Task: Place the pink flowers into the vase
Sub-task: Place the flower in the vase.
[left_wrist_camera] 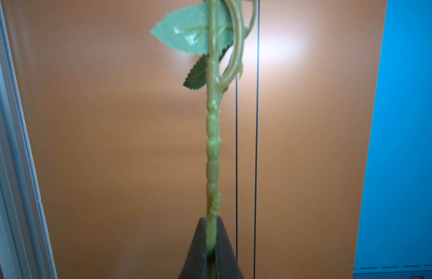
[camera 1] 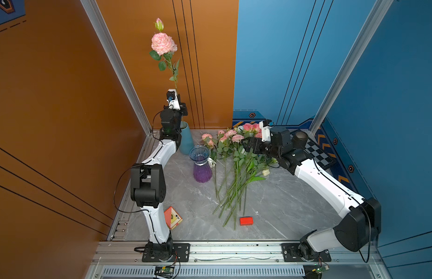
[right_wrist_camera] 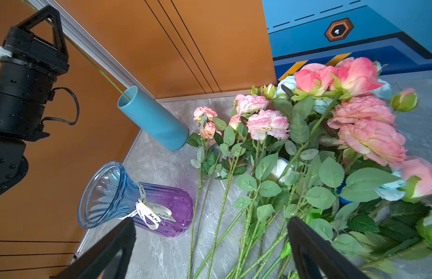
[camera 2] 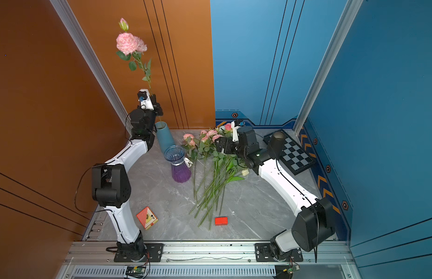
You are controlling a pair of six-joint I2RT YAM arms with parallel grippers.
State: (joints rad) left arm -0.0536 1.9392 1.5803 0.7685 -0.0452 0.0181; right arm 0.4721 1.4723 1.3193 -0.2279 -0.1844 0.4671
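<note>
One pink flower [camera 1: 162,43] [camera 2: 129,43] stands upright high over the table's back left corner. My left gripper [camera 1: 180,106] [left_wrist_camera: 211,219] is shut on its green stem [left_wrist_camera: 212,145]. The stem's lower end reaches into the mouth of the teal cylinder vase [camera 1: 187,145] [right_wrist_camera: 154,120]. A blue-and-purple glass vase [camera 1: 201,169] [right_wrist_camera: 162,207] stands empty in front of it. More pink flowers [camera 1: 230,137] [right_wrist_camera: 268,123] lie in a pile on the table. My right gripper [camera 1: 246,145] [right_wrist_camera: 210,232] hangs open high above their stems, holding nothing.
Pale blue flowers [right_wrist_camera: 286,83] and a white flower [camera 1: 266,172] are mixed into the pile. A playing-card box [camera 1: 172,217] and a red block [camera 1: 246,220] lie near the front. A chessboard [camera 1: 318,154] with a dark cup [camera 1: 300,139] sits at the back right. Walls close in on three sides.
</note>
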